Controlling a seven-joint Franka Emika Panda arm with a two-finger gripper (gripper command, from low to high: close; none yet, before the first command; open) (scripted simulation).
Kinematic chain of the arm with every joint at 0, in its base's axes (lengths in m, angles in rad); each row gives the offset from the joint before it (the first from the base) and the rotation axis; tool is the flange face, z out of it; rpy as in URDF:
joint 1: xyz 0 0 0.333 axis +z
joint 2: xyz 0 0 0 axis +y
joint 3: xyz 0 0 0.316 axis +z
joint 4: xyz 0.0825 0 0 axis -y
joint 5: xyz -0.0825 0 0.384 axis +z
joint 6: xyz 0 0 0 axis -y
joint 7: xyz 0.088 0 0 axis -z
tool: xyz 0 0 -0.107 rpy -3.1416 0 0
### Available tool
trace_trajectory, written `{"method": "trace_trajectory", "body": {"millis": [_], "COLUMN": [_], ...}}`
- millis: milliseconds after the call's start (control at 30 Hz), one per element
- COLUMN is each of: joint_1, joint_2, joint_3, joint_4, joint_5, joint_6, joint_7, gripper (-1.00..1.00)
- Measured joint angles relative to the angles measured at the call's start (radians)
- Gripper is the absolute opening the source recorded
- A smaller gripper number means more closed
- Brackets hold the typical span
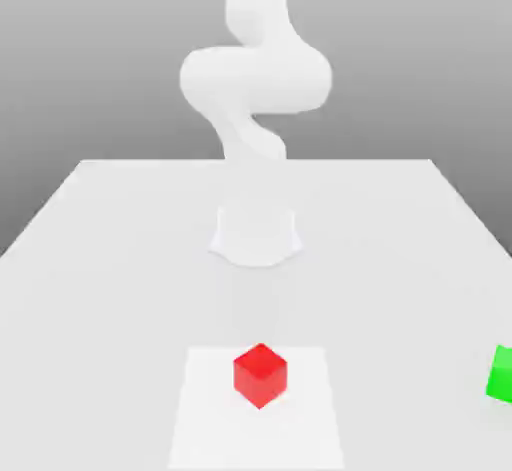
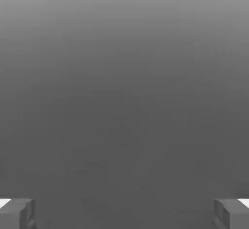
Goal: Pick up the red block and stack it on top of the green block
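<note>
The red block (image 1: 260,374) sits on the white table (image 1: 100,259), near the front and in the middle of the exterior view. It rests on a paler square patch (image 1: 200,409). The green block (image 1: 503,374) lies at about the same depth, far to the exterior view's right and cut by the picture's edge. In the hand view my gripper (image 2: 124,213) is open. Its two grey fingertips (image 2: 17,213) stand far apart with nothing between them, against a plain grey background.
The arm's round base (image 1: 256,234) stands on the table behind the red block. The white arm (image 1: 255,79) curves up from it and leaves the picture at the top. The table's far edge (image 1: 256,161) runs behind the base.
</note>
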Motion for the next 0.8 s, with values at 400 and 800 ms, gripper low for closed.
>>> {"method": "trace_trajectory", "body": {"millis": [400, 800], "joint_1": [-0.212, -0.252], "joint_2": [0.376, 0.69], "joint_3": [0.206, 0.237], "joint_4": [-0.2, -0.403], "joint_5": [-0.153, -0.07], "joint_6": [0.195, 0.404], "joint_7": [0.46, 0.743], "gripper": [0.0, 0.0]}}
